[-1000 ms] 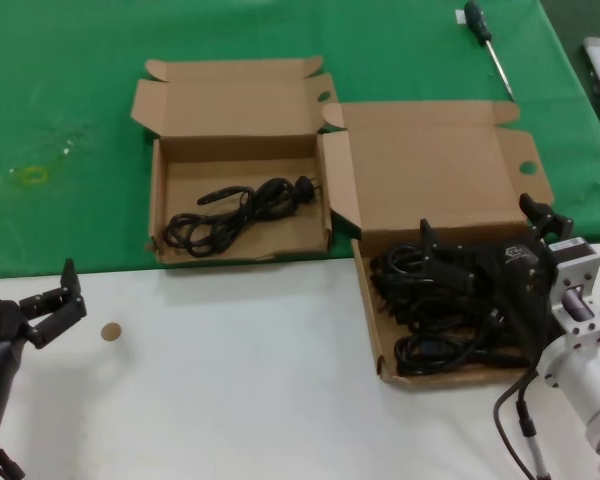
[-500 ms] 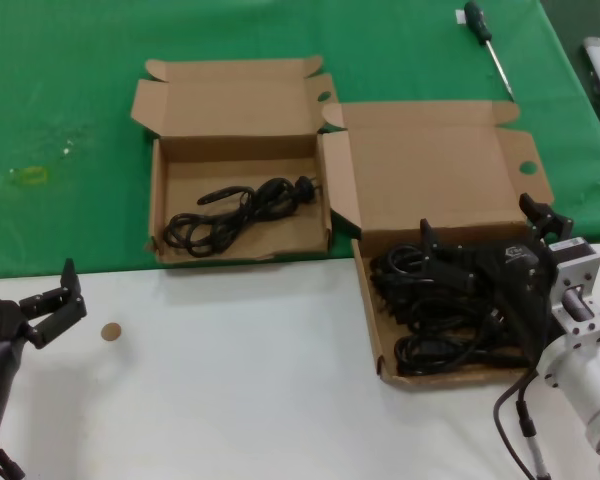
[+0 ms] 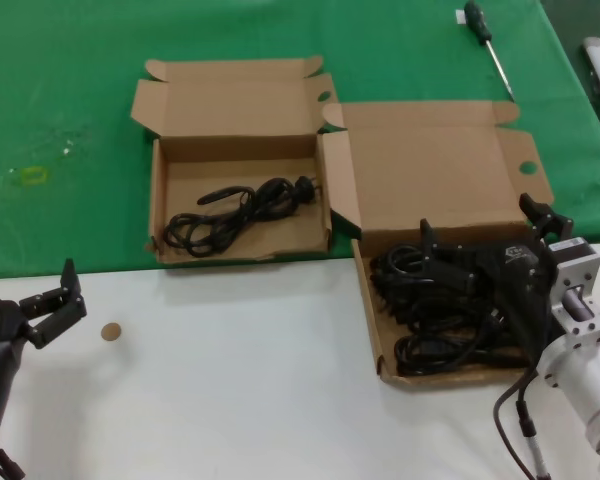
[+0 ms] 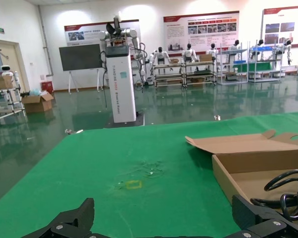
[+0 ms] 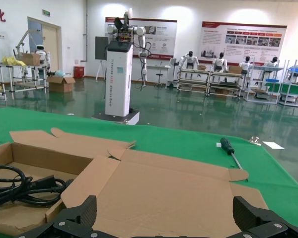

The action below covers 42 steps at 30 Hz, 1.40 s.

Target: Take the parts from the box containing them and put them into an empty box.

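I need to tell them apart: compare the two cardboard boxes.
The wider cardboard box has a broad lid; the smaller cardboard box is narrower. The wider box's tray is heaped with black cord bundles, with the right gripper over it; the smaller holds one bundle. Both are brown, corrugated, lids open.

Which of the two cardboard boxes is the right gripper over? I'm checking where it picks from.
The wider box, nearer the robot and piled with black cords. The right gripper hangs open above it; the smaller box holds one bundle.
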Each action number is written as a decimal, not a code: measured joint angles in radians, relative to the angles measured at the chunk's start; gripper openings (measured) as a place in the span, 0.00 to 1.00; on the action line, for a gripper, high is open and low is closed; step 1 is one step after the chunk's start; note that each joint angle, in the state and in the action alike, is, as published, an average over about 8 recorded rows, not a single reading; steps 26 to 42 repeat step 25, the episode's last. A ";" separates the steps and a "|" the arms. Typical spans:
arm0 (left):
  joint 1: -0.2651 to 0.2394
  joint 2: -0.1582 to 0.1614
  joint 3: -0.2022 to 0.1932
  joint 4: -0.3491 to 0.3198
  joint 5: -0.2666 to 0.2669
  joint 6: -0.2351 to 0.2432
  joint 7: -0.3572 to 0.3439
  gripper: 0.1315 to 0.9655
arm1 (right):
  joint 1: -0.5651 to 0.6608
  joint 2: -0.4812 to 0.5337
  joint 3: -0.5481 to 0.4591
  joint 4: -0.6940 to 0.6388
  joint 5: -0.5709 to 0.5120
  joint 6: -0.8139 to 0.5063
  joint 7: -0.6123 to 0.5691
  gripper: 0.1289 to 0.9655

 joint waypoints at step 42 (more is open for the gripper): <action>0.000 0.000 0.000 0.000 0.000 0.000 0.000 1.00 | 0.000 0.000 0.000 0.000 0.000 0.000 0.000 1.00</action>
